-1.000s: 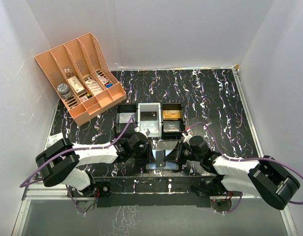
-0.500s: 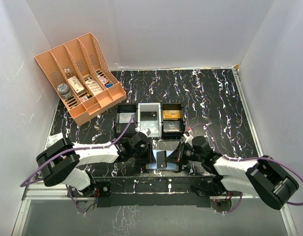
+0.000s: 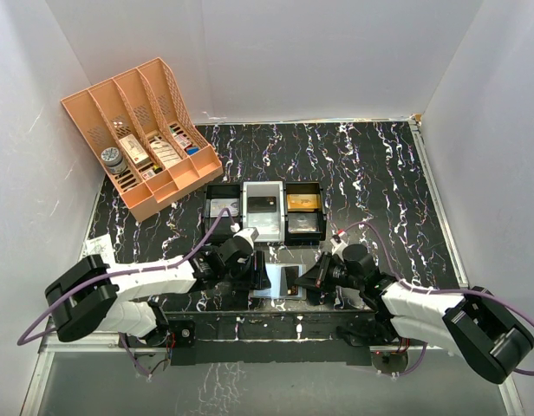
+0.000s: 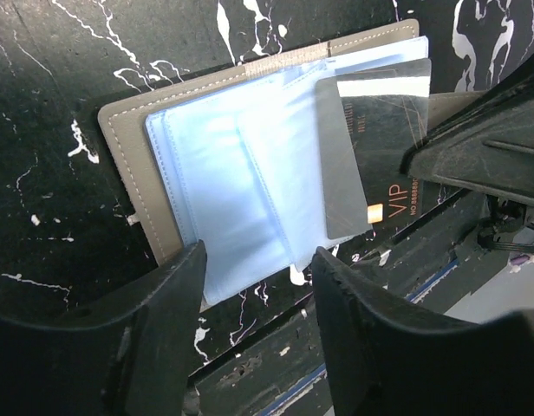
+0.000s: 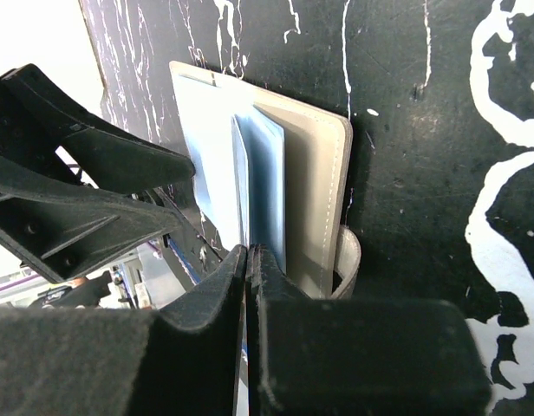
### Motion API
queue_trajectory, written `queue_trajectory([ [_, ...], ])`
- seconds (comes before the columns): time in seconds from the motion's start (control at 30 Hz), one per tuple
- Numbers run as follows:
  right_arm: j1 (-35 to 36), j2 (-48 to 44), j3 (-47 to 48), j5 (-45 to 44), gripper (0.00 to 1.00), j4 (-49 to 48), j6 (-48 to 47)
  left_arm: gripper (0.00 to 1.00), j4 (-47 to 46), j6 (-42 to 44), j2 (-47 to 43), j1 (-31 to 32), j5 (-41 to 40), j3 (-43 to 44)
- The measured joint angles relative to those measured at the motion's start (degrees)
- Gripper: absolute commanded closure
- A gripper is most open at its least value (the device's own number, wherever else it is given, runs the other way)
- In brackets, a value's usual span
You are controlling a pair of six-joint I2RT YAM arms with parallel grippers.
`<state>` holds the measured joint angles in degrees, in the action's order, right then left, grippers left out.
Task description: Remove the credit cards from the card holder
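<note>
Pinching one card (image 4: 380,156), right gripper (image 5: 248,260), one holder (image 4: 124,165)

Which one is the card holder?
Find the black marbled table. By its near edge, on this side of the row of trays, lies the card holder, open. Unlike the boxy trays, it is flat, grey-edged, with shiny pale-blue pockets.

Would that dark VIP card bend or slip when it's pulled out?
The card looks stiff: partly out of its sleeve, it lies flat. Its glossy face probably slides easily on the plastic. The holder seems light, so it might drag along.
</note>
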<state>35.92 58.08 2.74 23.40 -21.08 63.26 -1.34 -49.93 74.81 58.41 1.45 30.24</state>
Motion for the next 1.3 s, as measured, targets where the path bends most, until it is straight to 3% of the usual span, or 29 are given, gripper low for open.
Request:
queue_trajectory([
  [0.2,-0.04,3.04,0.0,0.63,1.0,-2.23,0.46,0.42,0.68,3.5,-1.38,-0.04,1.49,0.72],
  [0.43,-0.04,7.34,0.04,2.16,1.0,-6.19,1.38,0.59,-3.21,6.08,5.07,-0.04,7.52,5.7],
  [0.63,-0.04,7.28,0.04,2.12,1.0,-6.58,1.6,0.66,-3.1,7.54,11.26,-0.04,9.03,7.76],
  [0.83,-0.04,6.93,0.04,2.21,0.84,-6.23,1.62,0.75,-2.1,8.92,11.56,-0.02,8.68,8.07],
  [0.97,-0.04,6.05,0.31,2.25,0.79,-5.73,1.62,0.76,-0.22,9.9,12.98,-0.02,7.91,9.6],
  [1.3,0.04,9.79,3.13,3.45,0.82,-6.64,1.6,0.76,-0.17,9.86,12.94,0.0,7.58,9.53],
])
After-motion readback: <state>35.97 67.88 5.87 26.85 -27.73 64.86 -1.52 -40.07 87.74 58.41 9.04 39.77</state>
